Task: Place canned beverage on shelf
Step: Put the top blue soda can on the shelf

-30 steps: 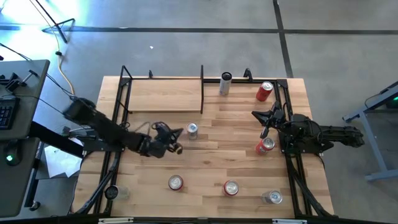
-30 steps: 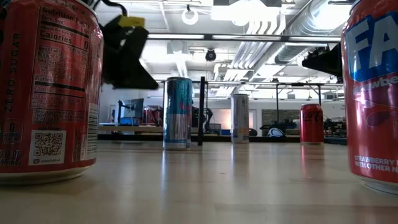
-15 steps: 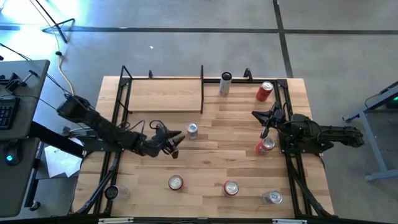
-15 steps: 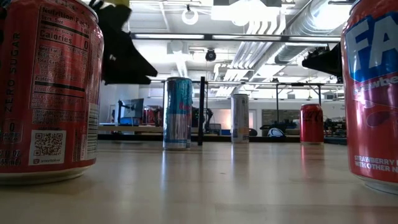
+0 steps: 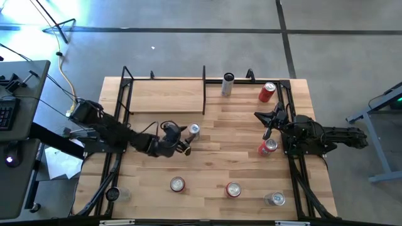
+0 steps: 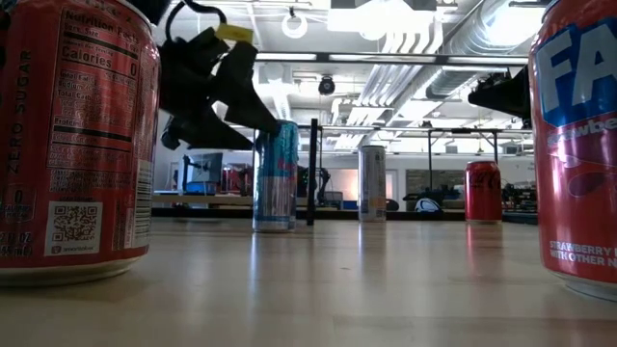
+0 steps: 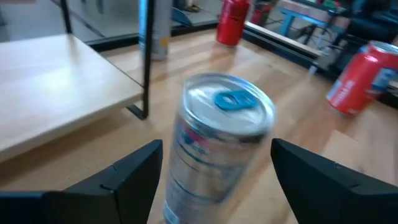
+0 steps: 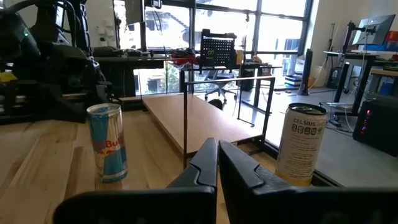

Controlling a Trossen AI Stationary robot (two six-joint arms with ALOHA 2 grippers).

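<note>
Beyond my surface (image 5: 213, 164) lies a grey floor (image 5: 188, 44) crossed by dark seams. A side desk (image 5: 19, 100) carries what looks like a keyboard (image 5: 5, 116). A yellow cable (image 5: 63, 72) trails nearby, and a blue-legged stand (image 5: 377, 107) sits opposite.

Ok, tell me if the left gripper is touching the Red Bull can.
Apart. The left wrist view shows the left gripper open, bare wood visible between each finger and the Red Bull can.

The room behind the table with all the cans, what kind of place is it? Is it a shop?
Probably not a shop. It looks like a robot lab or workshop: bare ceiling pipes overhead, desks with a monitor by big windows, and a wooden table with cans set out for two robot arms.
</note>
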